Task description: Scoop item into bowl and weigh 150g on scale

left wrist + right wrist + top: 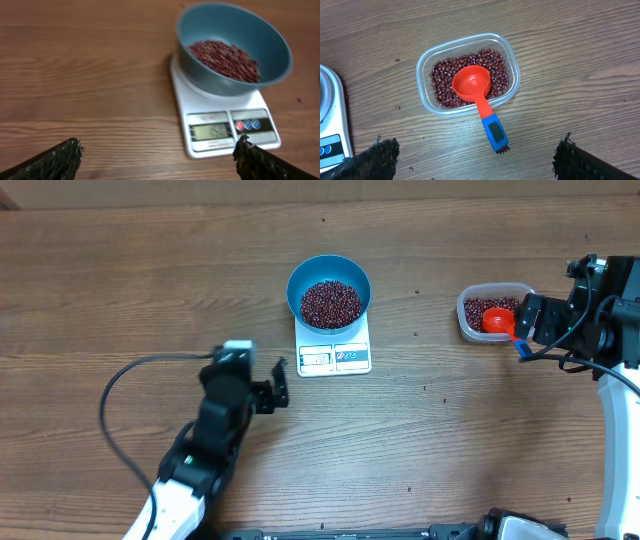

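Observation:
The blue bowl stands on the white scale and holds a heap of dark red beans. In the left wrist view the bowl, its beans and the scale lie ahead to the right. My left gripper is open over bare wood, left of the scale. My right gripper is open beside a clear tub of beans. A red scoop rests in the tub. Its blue handle points out between my right fingers, untouched.
In the overhead view the tub sits at the right, with the scoop inside. A black cable loops left of the left arm. A few stray beans lie on the wood near the tub.

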